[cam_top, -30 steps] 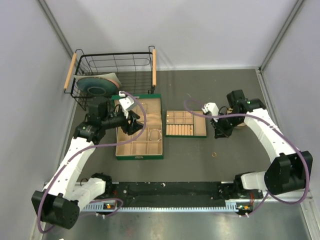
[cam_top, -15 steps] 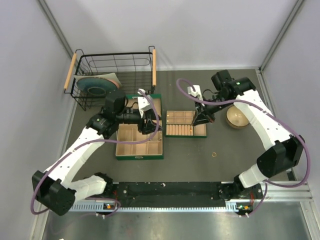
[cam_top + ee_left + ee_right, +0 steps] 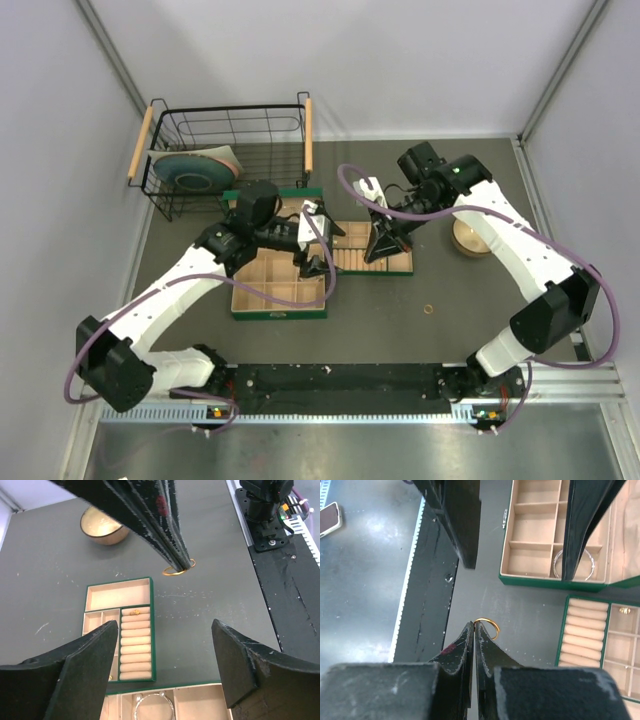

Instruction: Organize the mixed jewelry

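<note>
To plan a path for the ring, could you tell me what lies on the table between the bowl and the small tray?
Nothing: the left wrist view shows bare table between the bowl and the small tray.

Soft, even light falls from above; the grey walls (image 3: pixel 350 60) are bright and the dark counter (image 3: pixel 380 320) carries only faint shadows. In the wrist views the left tool fingers (image 3: pixel 75 675) and right tool fingers (image 3: pixel 457 652) lie near the lens, slightly blurred; the counter behind is sharp.
</note>
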